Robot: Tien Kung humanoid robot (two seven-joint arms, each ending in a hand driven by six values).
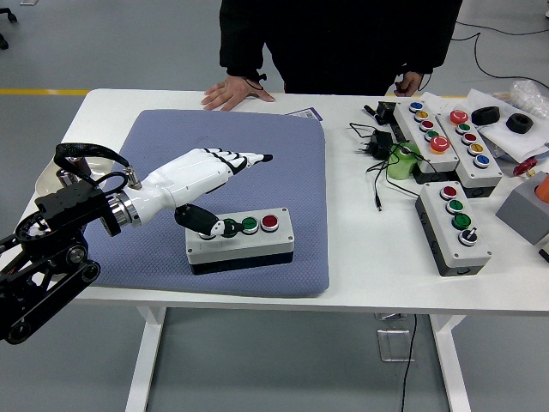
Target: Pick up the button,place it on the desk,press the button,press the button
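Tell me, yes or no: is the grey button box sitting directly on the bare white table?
No, the button box rests on the blue pad, which lies on the white table.

Bright, even light all over my table (360, 283), coming from overhead by the look of it. Shadows are soft: a faint one under my left hand (202, 176) on the blue mat (283, 172), a darker band along the button box (240, 240) base. Mild sheen on my white hand shell. Focus is sharp throughout, with slight bowing toward the edges.
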